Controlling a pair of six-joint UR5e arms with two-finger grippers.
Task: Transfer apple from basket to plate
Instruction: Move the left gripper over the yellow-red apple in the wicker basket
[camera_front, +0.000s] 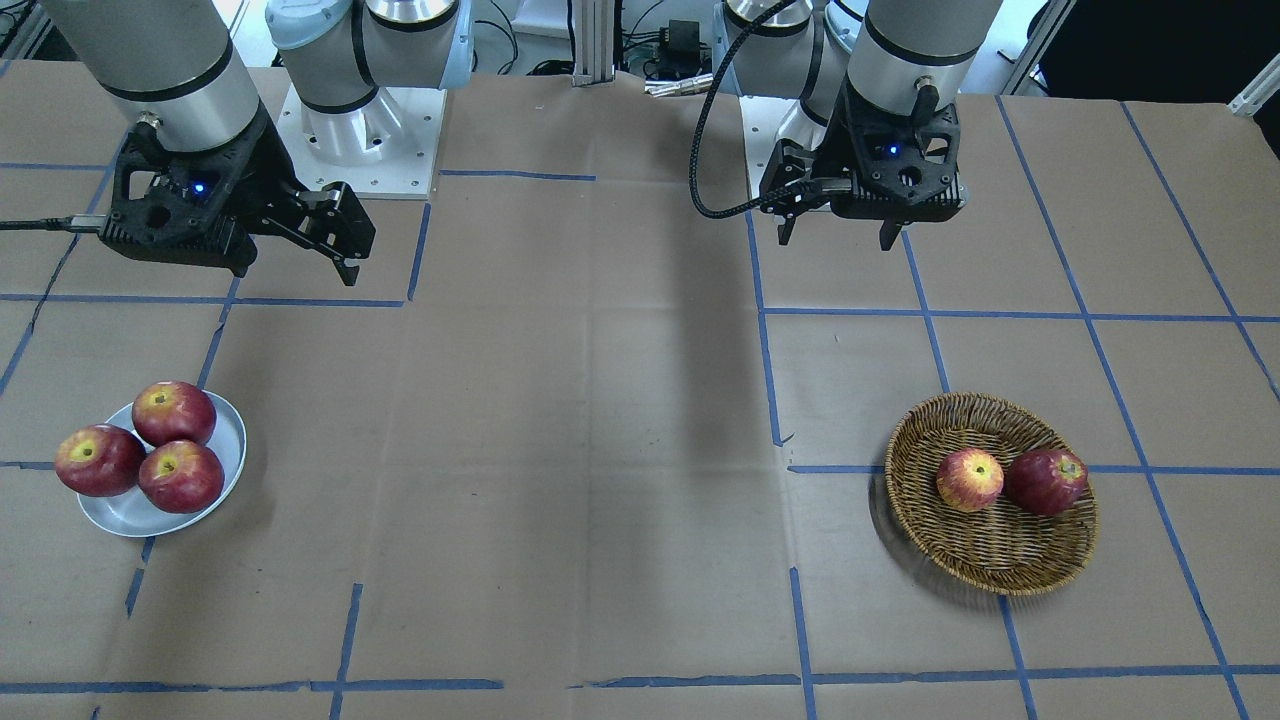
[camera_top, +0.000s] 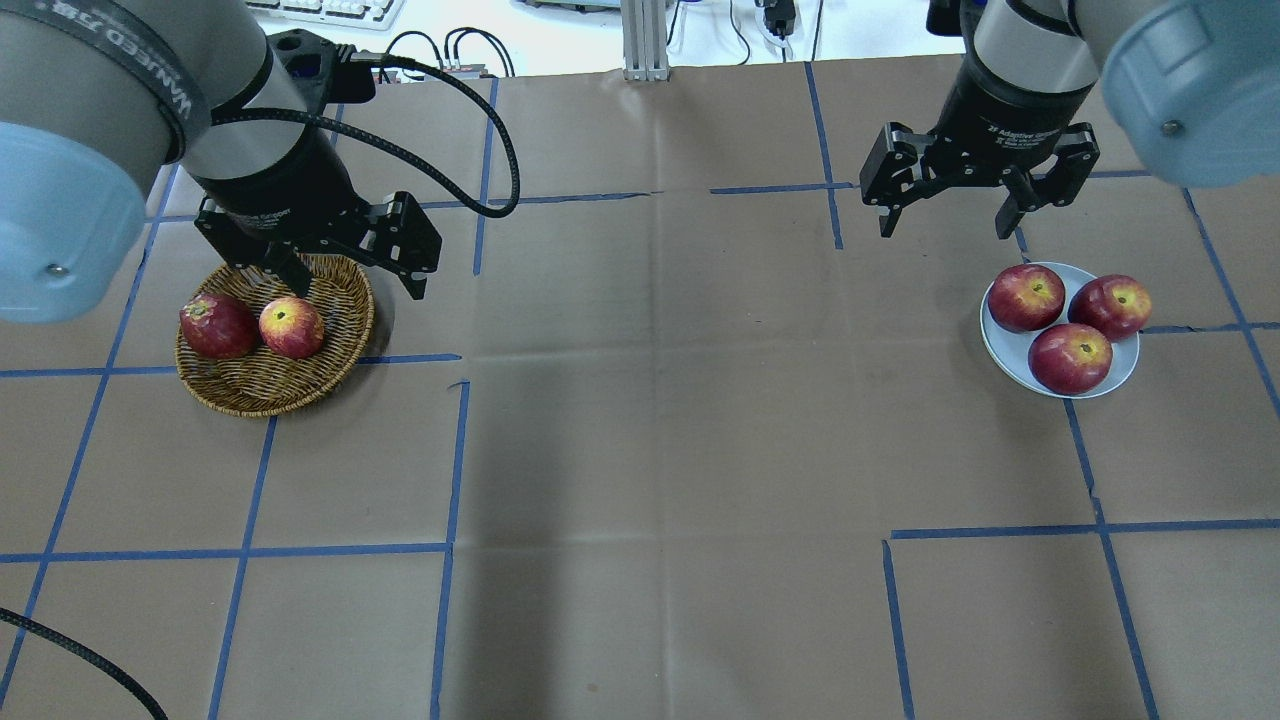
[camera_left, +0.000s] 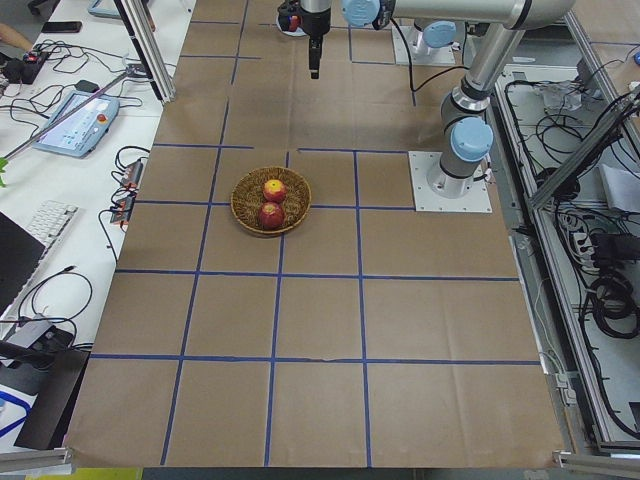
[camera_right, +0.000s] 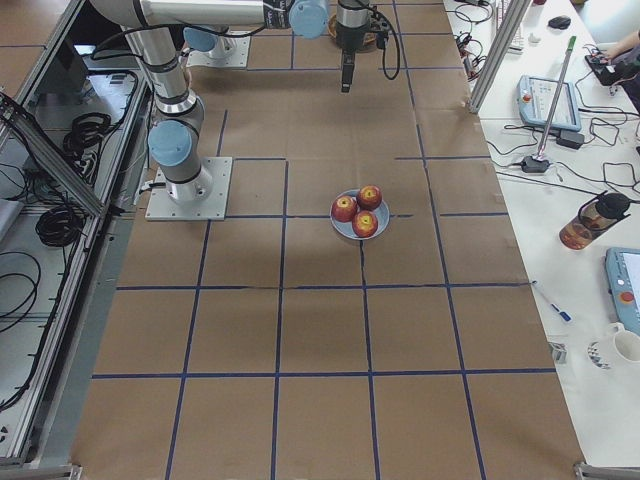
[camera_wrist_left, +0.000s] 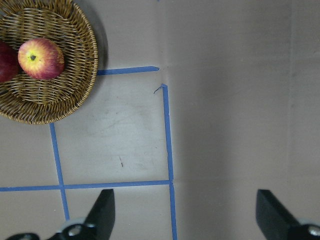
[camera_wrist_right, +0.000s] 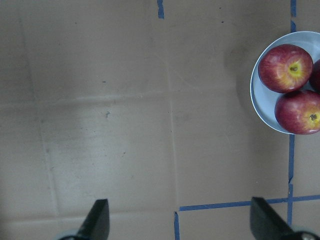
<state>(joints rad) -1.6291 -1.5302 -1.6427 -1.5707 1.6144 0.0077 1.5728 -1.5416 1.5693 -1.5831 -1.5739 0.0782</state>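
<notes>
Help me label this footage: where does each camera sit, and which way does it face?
Overhead: behind the robot, looking forward-down; left gripper on left, right gripper on right.
Front-facing: across the table, facing the robot; shares basket and plate with overhead, sides swapped.
Exterior left: basket-end, looking along; left arm's base.
Exterior right: plate-end; right arm's base.
Left wrist: looks down at apple; left fingertips below.
Right wrist: looks down at plate; right fingertips below.

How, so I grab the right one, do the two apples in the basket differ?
The lighter apple is red-orange streaked with yellow; the dark apple is uniformly deep red. The lighter apple looks slightly smaller than the dark apple and lies nearer the basket's centre. Both rest in the basket.
</notes>
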